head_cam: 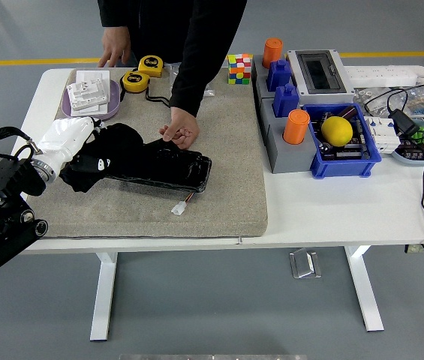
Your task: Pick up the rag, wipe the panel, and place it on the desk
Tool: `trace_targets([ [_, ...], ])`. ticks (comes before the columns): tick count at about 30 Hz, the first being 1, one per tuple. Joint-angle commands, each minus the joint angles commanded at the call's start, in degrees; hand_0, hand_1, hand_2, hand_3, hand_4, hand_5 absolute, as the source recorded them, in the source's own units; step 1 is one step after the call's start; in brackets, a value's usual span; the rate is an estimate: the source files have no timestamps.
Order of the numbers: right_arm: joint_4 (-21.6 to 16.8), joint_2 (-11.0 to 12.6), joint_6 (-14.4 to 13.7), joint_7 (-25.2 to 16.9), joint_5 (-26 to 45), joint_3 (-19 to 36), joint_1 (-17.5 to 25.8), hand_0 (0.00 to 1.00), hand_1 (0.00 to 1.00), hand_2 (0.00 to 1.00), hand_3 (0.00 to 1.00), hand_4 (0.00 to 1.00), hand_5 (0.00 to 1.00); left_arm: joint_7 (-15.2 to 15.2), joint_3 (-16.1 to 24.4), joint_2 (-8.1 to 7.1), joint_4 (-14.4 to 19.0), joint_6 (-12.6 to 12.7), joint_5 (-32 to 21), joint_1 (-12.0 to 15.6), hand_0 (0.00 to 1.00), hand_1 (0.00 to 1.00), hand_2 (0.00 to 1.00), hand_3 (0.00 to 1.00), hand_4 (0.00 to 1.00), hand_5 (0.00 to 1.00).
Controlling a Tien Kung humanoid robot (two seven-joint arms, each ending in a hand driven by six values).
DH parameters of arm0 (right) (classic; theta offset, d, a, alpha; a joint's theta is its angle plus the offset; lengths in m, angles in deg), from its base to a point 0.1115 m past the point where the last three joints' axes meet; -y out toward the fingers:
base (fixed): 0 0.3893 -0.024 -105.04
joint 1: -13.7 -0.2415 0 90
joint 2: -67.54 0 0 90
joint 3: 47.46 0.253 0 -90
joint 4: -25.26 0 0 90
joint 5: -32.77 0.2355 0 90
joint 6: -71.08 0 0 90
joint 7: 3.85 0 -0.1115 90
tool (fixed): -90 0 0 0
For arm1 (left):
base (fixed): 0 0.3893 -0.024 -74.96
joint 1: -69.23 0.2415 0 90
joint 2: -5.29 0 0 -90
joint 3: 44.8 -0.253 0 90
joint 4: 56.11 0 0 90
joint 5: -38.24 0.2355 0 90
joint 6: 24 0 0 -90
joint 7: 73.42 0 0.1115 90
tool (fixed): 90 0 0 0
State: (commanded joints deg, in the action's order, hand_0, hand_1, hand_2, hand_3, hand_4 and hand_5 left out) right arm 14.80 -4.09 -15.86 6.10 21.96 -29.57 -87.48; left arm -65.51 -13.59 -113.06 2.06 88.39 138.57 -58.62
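One view only, the head camera, looking down over the white bench (324,210). The left robot hand (67,139) comes in from the left edge, white-covered, its fingers closed on the dark rag (106,154); the rag bunches under and just right of the hand and lies over the left end of the black panel (168,169). Panel rests on a grey mat (219,187), its long axis running left to right with a slight drop toward the right, so the unwiped length stretches away from the robot hand toward the middle of the bench. A person stands at the far side; one hand (180,129) presses on the panel's far edge near its middle, apparently steadying it, the other hand (114,52) rests on the far left of the bench by two yellow tape measures (142,72). Right robot hand not seen. Judgement: wiping is in hand, and any further stroke runs rightward along the panel's length, into the stretch just below the person's fingers, so the path passes near them. A small white connector (179,206) lies on the mat just nearer than the panel, apart from the rag. For the set-down, bare mat lies nearer than the panel, and the left arm is the only one placed to reach it.
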Motion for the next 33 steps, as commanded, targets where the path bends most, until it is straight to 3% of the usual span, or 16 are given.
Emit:
trace_targets([
  [16, 0.0, 0.0, 0.1, 0.0, 0.2, 0.0, -0.1, 0.788, 0.704, 0.722, 0.669, 0.998, 0.500, -0.3, 1.1, -0.90, -1.8, 0.7, 0.4, -0.1, 0.297, 0.212, 0.499, 0.557, 0.488, 0.002],
  [33, 0.0, 0.2, 0.2, -0.1, 0.7, -0.6, -0.3, 0.789, 0.705, 0.722, 0.669, 0.998, 0.502, 0.4, -3.8, 2.27, -0.4, 0.6, -0.1, -2.0, 0.298, 0.213, 0.497, 0.556, 0.487, 0.002],
])
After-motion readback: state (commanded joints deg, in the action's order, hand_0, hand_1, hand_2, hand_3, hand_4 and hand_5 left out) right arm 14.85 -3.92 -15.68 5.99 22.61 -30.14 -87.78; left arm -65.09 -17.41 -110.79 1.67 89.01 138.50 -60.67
